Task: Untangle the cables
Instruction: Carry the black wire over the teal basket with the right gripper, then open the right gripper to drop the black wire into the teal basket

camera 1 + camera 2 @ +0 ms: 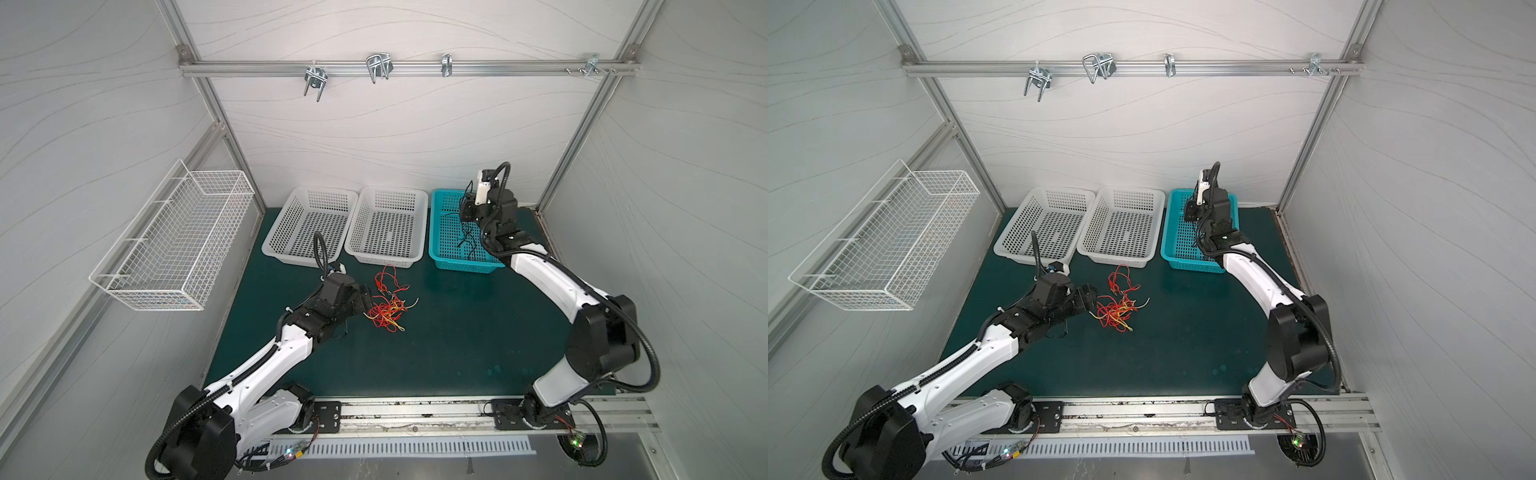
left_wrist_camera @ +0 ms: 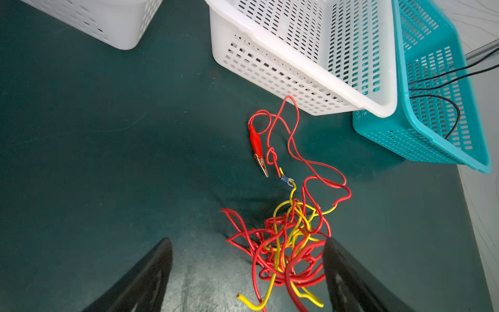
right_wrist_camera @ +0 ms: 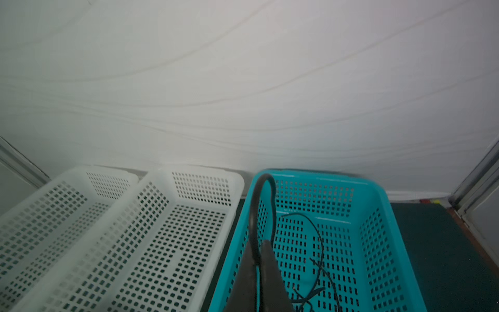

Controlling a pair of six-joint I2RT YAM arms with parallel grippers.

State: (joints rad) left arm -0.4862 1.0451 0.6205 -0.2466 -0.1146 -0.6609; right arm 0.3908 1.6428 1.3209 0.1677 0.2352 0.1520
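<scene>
A dark green mat covered the floor between pale panelled walls. The left gripper had its jaws spread wide. The near end of the red and yellow cables sat between them, close against one finger; whether it touched could not be told. This knot rested on the mat in front of the middle white basket. Only the left wrist view made out a red alligator clip and a small blue fork terminal on strands trailing from the knot; in both top views they were specks. The right gripper hung over the teal basket, jaws pressed together on a black cable. The cable looped up from between them, a detail the right wrist view alone gave. More thin black strands lay inside that basket. Both top views placed the two arms well apart.
</scene>
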